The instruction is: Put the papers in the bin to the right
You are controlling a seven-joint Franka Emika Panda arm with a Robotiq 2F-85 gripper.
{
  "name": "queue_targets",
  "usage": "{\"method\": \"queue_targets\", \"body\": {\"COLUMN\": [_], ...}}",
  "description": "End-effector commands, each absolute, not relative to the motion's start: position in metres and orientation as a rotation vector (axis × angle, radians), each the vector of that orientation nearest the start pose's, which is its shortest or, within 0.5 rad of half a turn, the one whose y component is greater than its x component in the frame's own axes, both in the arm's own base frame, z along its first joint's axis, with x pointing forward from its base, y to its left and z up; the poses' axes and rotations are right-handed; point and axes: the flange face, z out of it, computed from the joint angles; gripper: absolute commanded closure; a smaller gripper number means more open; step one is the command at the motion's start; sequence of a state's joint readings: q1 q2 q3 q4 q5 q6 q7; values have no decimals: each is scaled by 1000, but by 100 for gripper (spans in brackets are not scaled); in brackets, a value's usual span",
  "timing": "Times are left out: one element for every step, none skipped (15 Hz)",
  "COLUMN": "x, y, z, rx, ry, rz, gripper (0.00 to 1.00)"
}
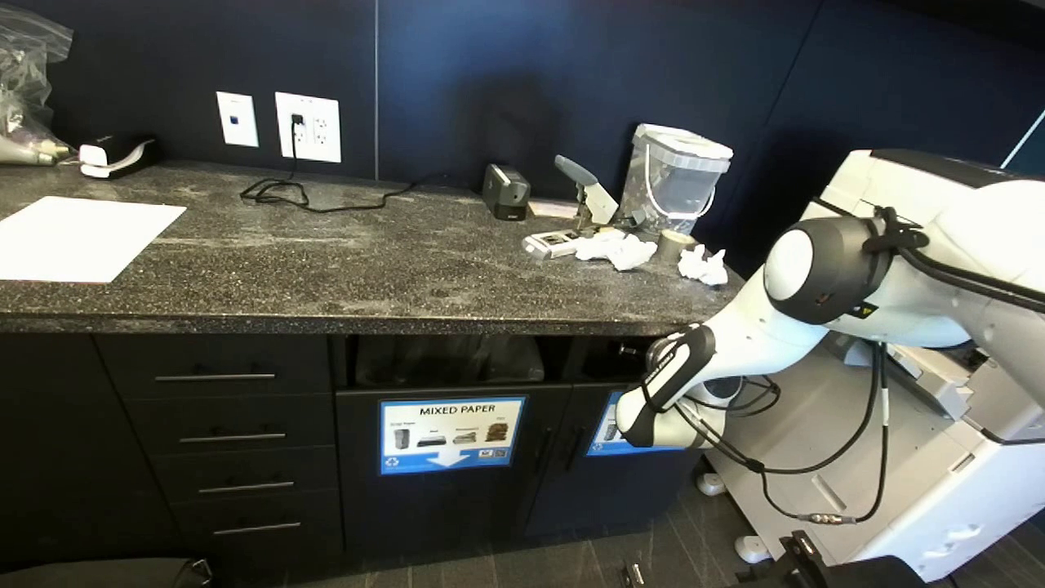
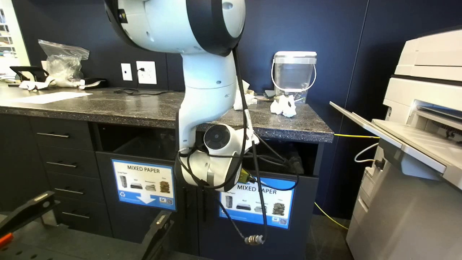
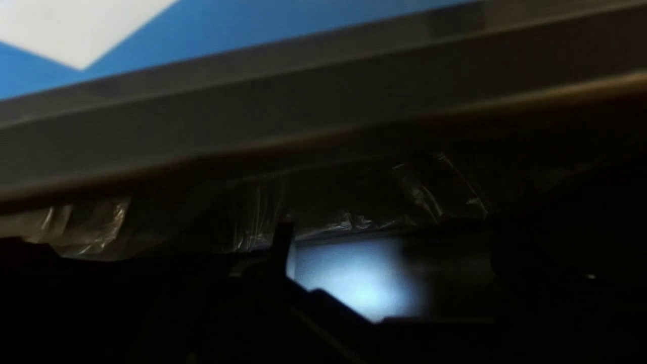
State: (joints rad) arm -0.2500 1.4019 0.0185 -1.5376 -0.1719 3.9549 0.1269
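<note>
1. My pincer (image 1: 630, 351) was at the dark mouth of what I took for the bin (image 3: 303, 116). One finger (image 3: 281, 250) showed against a pale patch (image 3: 359, 278), paper or lit surface, I could not say; the rest was black, so I could not tell how wide it stood or whether it held anything.

2. Close around it ran the bin's crinkled liner (image 3: 260, 215); the blue sign (image 2: 256, 202) was just below.

3. Above my pincer, on the counter (image 1: 367, 278), lay a lumpy white wad (image 1: 616, 250), perhaps two together, and a second wad (image 1: 704, 267) nearer the counter's end, with a roll (image 1: 675, 245) between.

4. I judged each wad feather-light, dry, springy and easily crushed; it would hardly slip, but its weight would tell me nothing about a missed grip.

5. The best hold seemed across the thick middle, from above, with a gentle squeeze; the thin peaks would likely just fold.

6. The end wad looked easier, standing freer; near the other, a finger might nudge the gadget (image 1: 551, 243) just beside it.

7. Farther up, behind them, stood the tub (image 1: 676, 184), lid on, so I did not count it as the bin.
</note>
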Motion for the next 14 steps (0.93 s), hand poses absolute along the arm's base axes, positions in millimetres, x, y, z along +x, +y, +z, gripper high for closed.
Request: {"method": "queue_targets", "body": {"x": [593,589,585,580,575,570,567,566,566,568,571,574,574,576], "y": [-128,-128,-127,-124,-123,-120,-119,-118,-116,-115,-111,-110,-106,-102], "z": [5,12,17,23,32,40,50,61,74,91,110,127,142,157], "rx": [-2796,-2817,-2854,-2882,-2908,-2930,-2962,-2991,-3012,-3032,-3044,-3059,-3077,-3089], "ry": [234,208,173,146,112,74,52,46,47,47,43,46,29,24], "rz": [-1376,-1311,-1210,-1130,-1050,-971,-891,-816,-755,-716,-690,-666,-631,-607], "gripper": [0,0,0,0,0,0,0,0,0,0,0,0,0,0]}}
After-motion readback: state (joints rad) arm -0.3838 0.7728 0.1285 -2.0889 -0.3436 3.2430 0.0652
